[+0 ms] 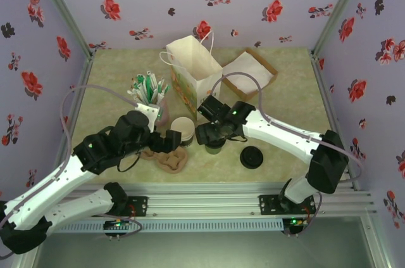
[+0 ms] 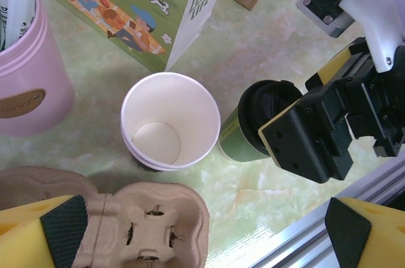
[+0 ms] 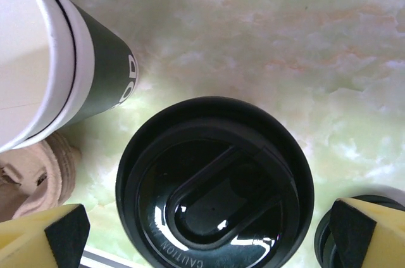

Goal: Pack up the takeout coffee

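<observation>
1. Black plastic lid [image 3: 215,185] closes a small paper cup with a dark green wall [image 2: 231,138], read here as the takeout coffee. It stands upright on the pale green marbled counter [image 1: 291,100], just beside a second, open paper cup with white rim and inside [image 2: 169,121].
2. Right tool [image 3: 209,233] hovers over the takeout coffee, released. Its yellow fingers [image 3: 60,233] stand wide on either side of the lid and grip nothing.
3. Left tool [image 2: 205,233], likewise released and empty, hangs above the brown pulp cup carrier [image 2: 139,223], near the open cup.
4. A loose round black lid [image 1: 252,157] lies flat on the counter, apart to the right. The white paper bag with handles [image 1: 193,68] stands upright behind both cups.
5. Risks, as judged:
   - Closing on the lid rather than the wall could pop it off or crush the cup.
   - An off-centre grip could tip the cup against the open cup.
   - The bag's narrow mouth may catch the cup on entry and topple the bag.
</observation>
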You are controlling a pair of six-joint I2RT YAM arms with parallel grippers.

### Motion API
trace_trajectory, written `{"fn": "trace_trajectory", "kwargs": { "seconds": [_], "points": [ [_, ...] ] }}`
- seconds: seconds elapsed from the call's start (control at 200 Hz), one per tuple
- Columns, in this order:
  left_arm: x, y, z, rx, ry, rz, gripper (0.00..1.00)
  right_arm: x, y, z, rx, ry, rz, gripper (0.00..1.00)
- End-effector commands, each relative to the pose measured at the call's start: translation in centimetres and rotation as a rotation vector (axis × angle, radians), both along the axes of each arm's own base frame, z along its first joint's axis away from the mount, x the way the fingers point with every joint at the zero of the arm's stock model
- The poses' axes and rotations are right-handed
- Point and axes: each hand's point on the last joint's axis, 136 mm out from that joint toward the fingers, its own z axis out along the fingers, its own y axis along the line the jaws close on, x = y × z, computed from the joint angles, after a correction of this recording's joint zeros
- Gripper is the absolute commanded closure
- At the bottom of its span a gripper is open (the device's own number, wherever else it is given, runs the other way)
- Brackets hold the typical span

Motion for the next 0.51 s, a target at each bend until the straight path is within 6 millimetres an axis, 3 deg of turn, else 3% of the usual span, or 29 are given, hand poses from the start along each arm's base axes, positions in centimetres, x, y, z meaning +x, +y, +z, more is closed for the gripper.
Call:
{"fn": "trace_trajectory", "kwargs": {
  "seconds": [0.0, 0.5],
  "points": [
    [0.2, 0.6, -0.2, -0.003, -0.001, 0.034, 0.01, 0.1, -0.2, 0.0, -0.054, -0.011, 0.025, 0.01],
    [0.4, 0.8, -0.4, 0.002, -0.001, 0.041, 0.01, 0.2, 0.4, -1.8, -0.110, 0.013, 0.043, 0.01]
  ]
}}
